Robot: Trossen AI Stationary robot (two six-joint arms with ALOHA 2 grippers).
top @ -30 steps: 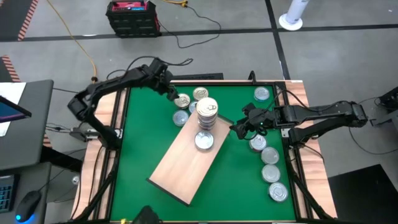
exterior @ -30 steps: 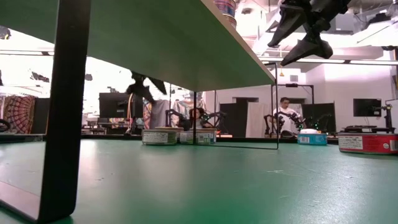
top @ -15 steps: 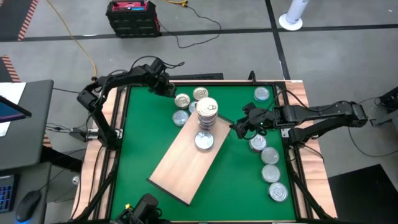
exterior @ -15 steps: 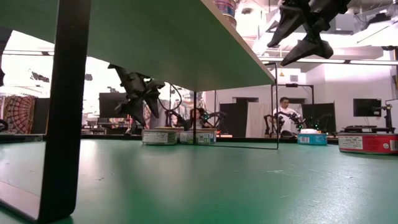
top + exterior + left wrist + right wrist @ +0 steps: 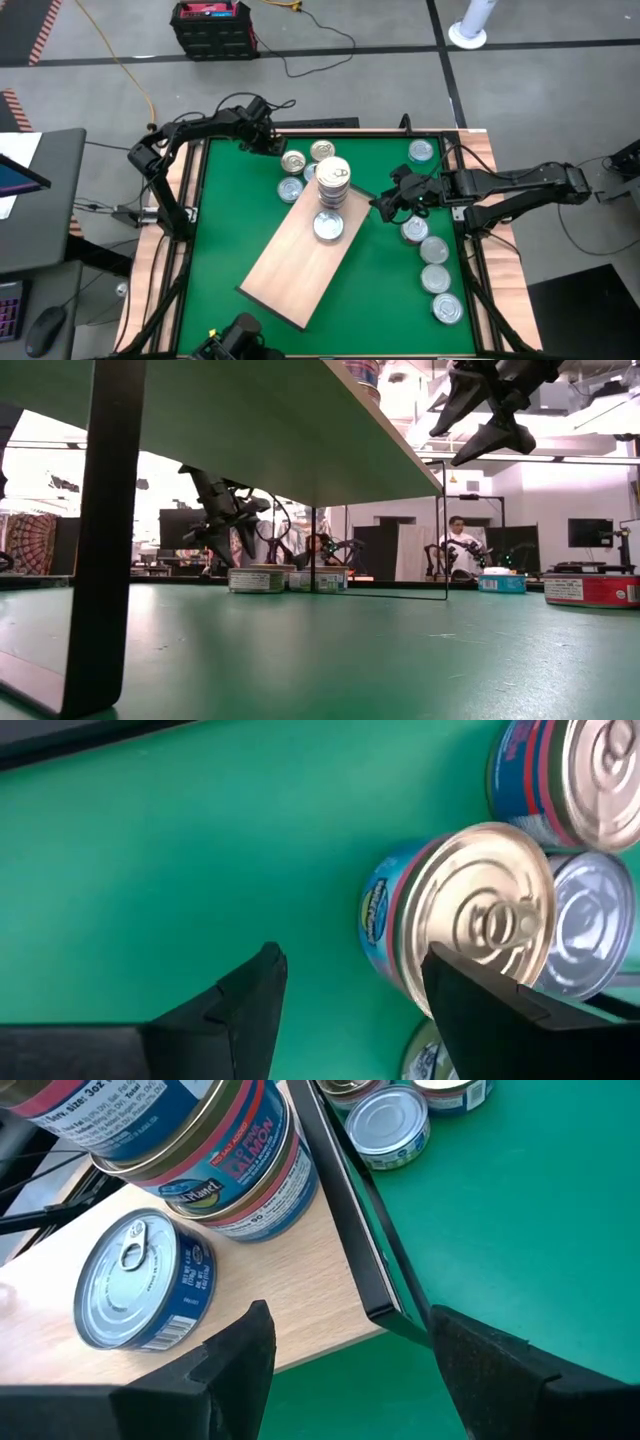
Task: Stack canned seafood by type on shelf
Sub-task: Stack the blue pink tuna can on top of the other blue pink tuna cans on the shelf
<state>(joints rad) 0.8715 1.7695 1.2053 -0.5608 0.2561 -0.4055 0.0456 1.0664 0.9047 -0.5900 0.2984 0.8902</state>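
Partly done: one stack [image 5: 333,183] and a lone silver tin [image 5: 328,227] on shelf [image 5: 295,273], four tins [image 5: 294,163] loose at its far end, five more [image 5: 434,250] along table's right edge, left gripper [image 5: 262,141] and right gripper [image 5: 385,206] both spread, empty.

The tan wooden shelf [image 5: 300,265] lies diagonally, carrying a stack of tins [image 5: 332,182] and one silver tin [image 5: 328,228] at its 1 o'clock end; other tins [image 5: 435,278] line the worktop at 3 o'clock.
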